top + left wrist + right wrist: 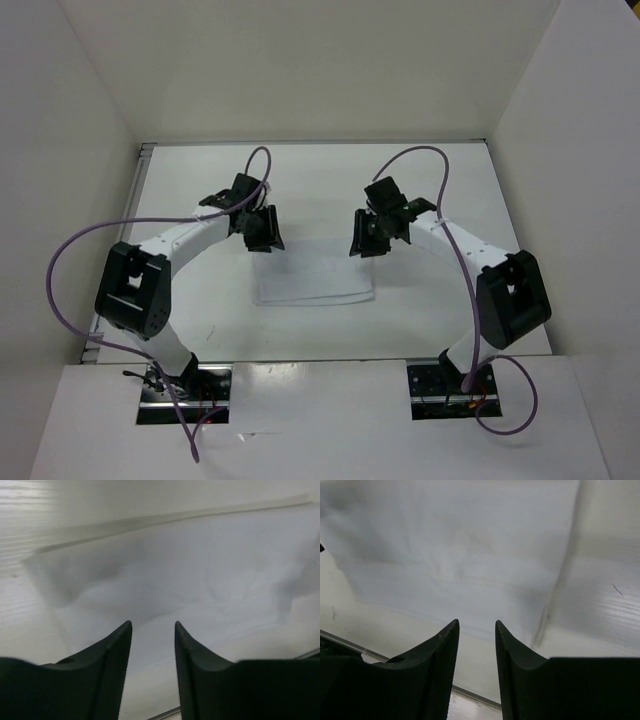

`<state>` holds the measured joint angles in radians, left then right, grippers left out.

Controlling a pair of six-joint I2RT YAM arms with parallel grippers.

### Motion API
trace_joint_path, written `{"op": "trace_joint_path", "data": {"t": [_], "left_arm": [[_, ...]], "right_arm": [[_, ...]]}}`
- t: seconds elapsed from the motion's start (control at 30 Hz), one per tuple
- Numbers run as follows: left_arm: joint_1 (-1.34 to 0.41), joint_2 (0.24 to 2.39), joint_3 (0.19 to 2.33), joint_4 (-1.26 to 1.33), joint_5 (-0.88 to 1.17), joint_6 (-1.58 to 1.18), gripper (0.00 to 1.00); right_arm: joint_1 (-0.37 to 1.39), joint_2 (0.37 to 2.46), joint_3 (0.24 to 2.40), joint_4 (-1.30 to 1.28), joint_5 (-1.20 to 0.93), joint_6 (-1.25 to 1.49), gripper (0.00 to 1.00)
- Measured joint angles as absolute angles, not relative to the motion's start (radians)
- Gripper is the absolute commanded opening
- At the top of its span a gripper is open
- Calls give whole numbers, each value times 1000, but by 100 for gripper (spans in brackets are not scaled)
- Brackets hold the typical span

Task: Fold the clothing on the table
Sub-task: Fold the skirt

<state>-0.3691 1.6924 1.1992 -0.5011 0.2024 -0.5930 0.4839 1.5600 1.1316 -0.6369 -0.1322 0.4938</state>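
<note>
The clothing (315, 282) is a thin white piece lying flat on the table (200, 185), between the two arms. My left gripper (265, 240) hovers over its far left corner. My right gripper (366, 243) hovers over its far right corner. In the left wrist view the dark fingers of the left gripper (152, 625) stand apart with nothing between them, and the wrinkled clothing (190, 580) spreads out beyond the tips. The right gripper (476, 624) in its own view is also open and empty, with the clothing (455, 545) lying past its tips.
White walls enclose the table on the left, back and right. A metal edge strip (145, 155) shows at the far left corner. Purple cables (75, 250) loop off both arms. Both arm bases (185, 385) sit at the near edge.
</note>
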Motion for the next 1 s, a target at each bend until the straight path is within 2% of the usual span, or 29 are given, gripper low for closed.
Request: {"op": "trace_joint_path", "data": {"t": [0.03,0.07,0.27,0.47,0.57,0.73,1.0], "left_arm": [[-362,1671,1186,-505,172,-603,56],[-354,1649,1174,-511,147,-607,58],[-322,1575,1110,-524,51,-636,60],[-322,1575,1027,-521,39,-659,63],[-322,1575,994,-520,46,-664,63],[-322,1575,960,-512,50,-668,63],[-322,1575,933,-504,50,-685,64]], "right_arm": [[484,1563,1139,-628,-146,496,37],[485,1573,1145,-615,-164,496,36],[501,1713,1199,-537,-273,512,28],[527,1864,1287,-489,-337,529,12],[530,1919,1345,-481,-357,531,8],[530,1997,1439,-453,-386,534,6],[534,2070,1466,-442,-413,536,5]]}}
